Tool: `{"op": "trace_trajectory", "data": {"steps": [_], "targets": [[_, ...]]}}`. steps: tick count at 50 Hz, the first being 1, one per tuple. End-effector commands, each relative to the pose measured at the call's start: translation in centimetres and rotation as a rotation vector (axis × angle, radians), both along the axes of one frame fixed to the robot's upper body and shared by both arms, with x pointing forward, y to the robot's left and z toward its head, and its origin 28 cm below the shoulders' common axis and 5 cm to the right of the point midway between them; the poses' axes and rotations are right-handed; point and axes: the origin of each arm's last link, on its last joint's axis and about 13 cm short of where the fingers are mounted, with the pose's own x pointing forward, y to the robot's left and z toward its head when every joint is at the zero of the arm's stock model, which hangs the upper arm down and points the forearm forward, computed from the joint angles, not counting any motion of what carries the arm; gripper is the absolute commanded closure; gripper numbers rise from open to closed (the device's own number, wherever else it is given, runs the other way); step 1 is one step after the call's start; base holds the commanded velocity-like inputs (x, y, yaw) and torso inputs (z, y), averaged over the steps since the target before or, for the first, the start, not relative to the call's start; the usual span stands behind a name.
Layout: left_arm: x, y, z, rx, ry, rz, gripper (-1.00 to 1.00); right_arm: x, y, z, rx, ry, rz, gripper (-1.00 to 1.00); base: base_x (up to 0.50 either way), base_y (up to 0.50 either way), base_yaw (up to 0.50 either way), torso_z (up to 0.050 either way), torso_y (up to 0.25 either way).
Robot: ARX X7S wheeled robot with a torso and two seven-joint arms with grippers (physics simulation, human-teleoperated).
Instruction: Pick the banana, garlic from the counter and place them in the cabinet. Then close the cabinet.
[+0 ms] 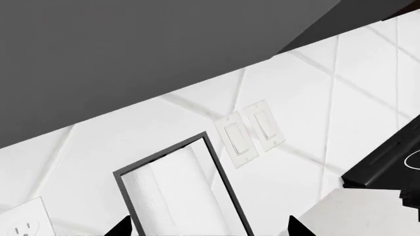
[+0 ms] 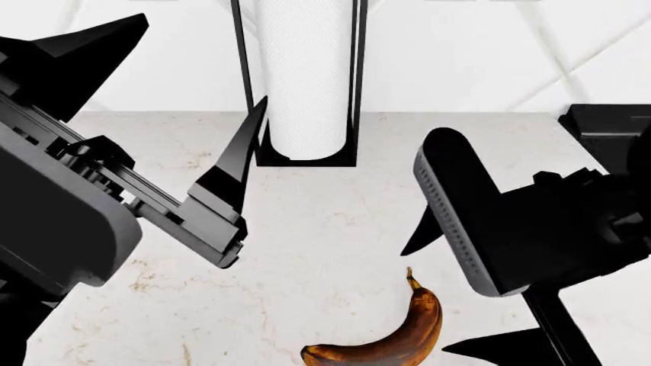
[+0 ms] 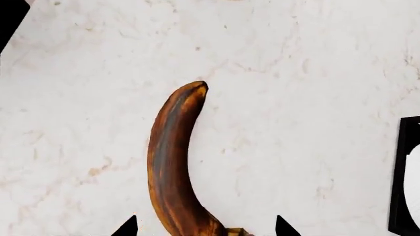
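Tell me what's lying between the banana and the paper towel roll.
Nothing: in the head view only bare counter lies between the banana and the paper towel roll.

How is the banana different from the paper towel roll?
The banana is dark brown and orange; the paper towel roll is white. The banana lies flat and curved; the roll stands upright and straight inside a black frame. The banana looks much smaller. Both sit on the counter.

The banana (image 2: 392, 335) lies on the counter (image 2: 325, 229), before the paper-towel roll (image 2: 303, 76).
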Motion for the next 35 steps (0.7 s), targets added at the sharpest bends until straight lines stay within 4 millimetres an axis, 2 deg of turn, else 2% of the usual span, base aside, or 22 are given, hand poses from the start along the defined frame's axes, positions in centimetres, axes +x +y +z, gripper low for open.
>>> {"op": "trace_trajectory", "data": {"steps": [1,35], "targets": [[0.0,0.0,-0.1,-0.003,0.003,0.0,-1.0,0.8,0.5,-0.6,-0.044,0.016,-0.007,-1.0,0.0,0.0,0.0,0.0,0.0],[0.2,0.0,-0.3,-0.007,0.011,-0.003,-1.0,2.6,2.1,-2.8,-0.124,0.072,0.008,-1.0,0.0,0.0,0.0,0.0,0.0]]}}
